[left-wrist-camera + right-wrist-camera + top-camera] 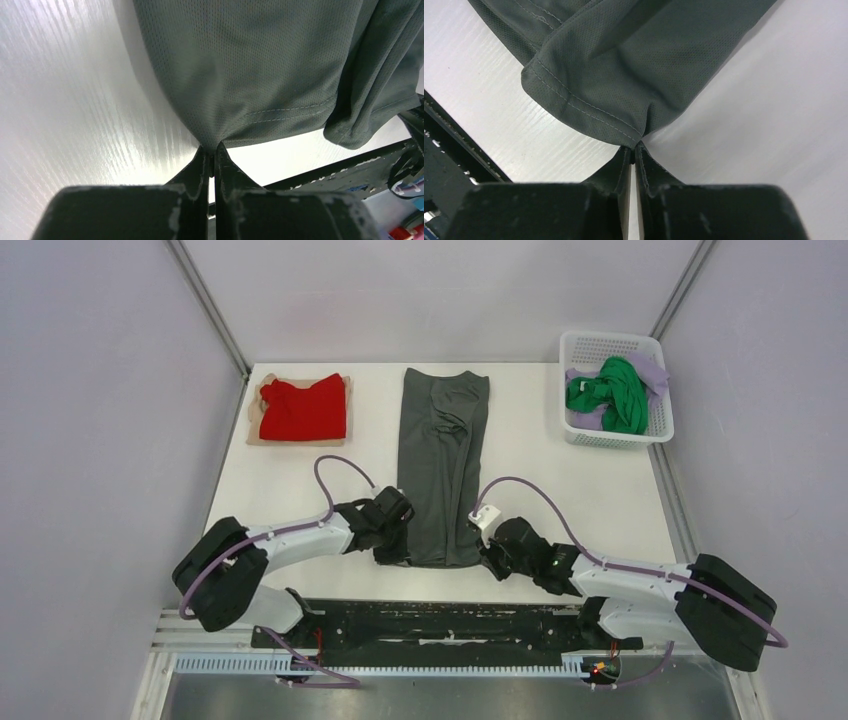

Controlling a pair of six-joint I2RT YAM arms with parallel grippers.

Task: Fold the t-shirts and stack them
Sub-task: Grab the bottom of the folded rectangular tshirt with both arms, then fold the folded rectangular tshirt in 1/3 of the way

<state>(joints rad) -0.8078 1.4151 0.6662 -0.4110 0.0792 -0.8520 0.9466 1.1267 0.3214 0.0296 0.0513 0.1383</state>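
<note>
The dark grey t-shirt (441,465) lies on the table as a long narrow strip folded lengthwise. My left gripper (394,556) is shut on its near left hem corner (212,140). My right gripper (486,558) is shut on its near right hem corner (636,137). A folded red t-shirt (303,409) sits on a tan sheet at the back left. The bright green t-shirt (612,393) and the pale lavender t-shirt (651,370) lie bunched in the basket at the back right.
The white mesh basket (660,430) stands at the table's back right corner. A black rail (440,625) runs along the near edge between the arm bases. White walls enclose the table (560,480) on three sides.
</note>
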